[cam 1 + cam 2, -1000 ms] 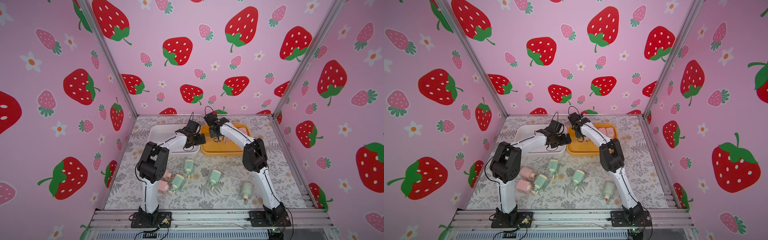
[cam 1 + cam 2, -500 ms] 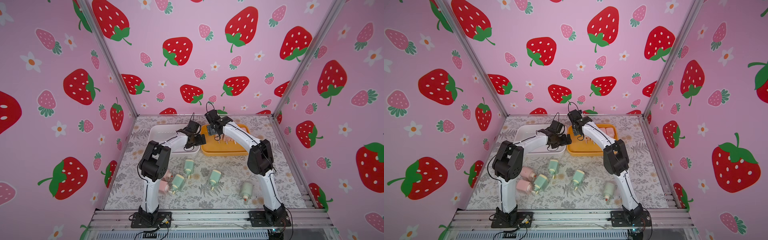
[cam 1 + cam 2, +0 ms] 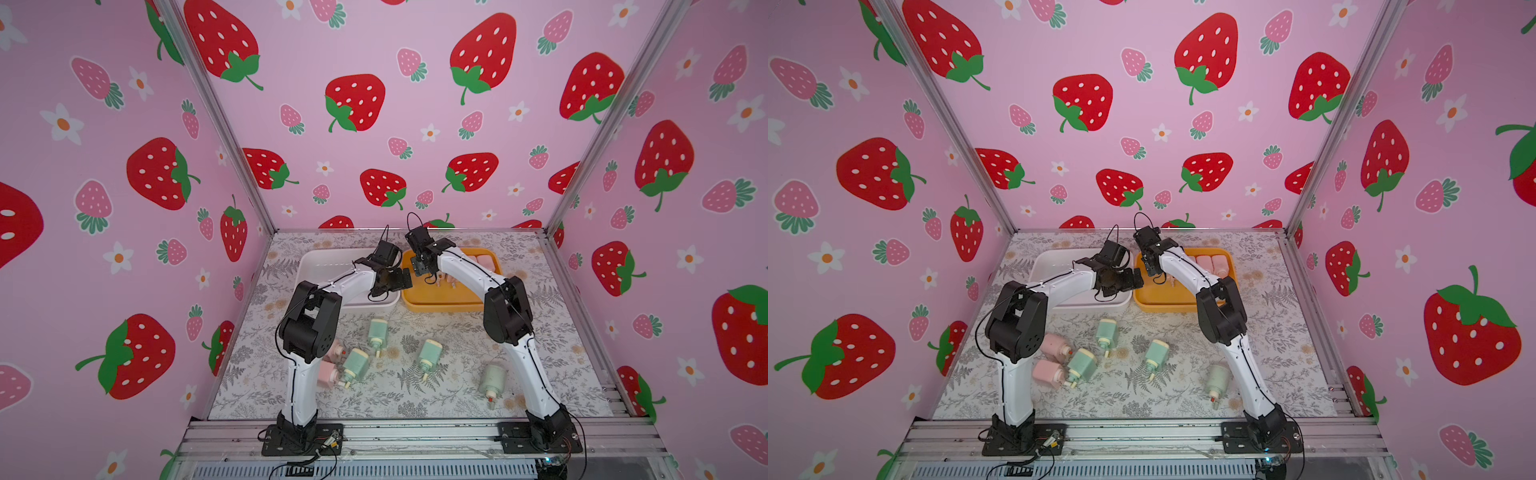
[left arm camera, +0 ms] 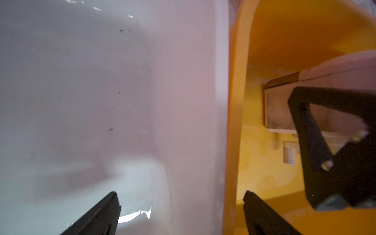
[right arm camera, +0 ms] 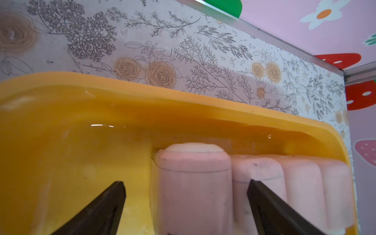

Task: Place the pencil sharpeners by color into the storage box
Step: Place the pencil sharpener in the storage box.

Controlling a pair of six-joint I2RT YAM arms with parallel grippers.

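Observation:
The storage box is two trays, an orange one and a white one. Several pale pink pencil sharpeners stand in a row along the orange tray's far wall. The nearest one sits between the fingers of my right gripper, which is open with a gap beside it. My left gripper is open and holds nothing, straddling the white wall and the orange rim. Several mint green sharpeners and two pink ones lie on the mat.
Both wrists meet closely above the seam between the trays. The white tray's floor holds nothing. The left arm's elbow hangs over the loose pink sharpeners. The cell walls and aluminium posts stand close behind the trays.
My right gripper has opened and let go of the pink sharpener in the orange tray. Its elbow swung out to the right and back again. The left arm has barely moved.

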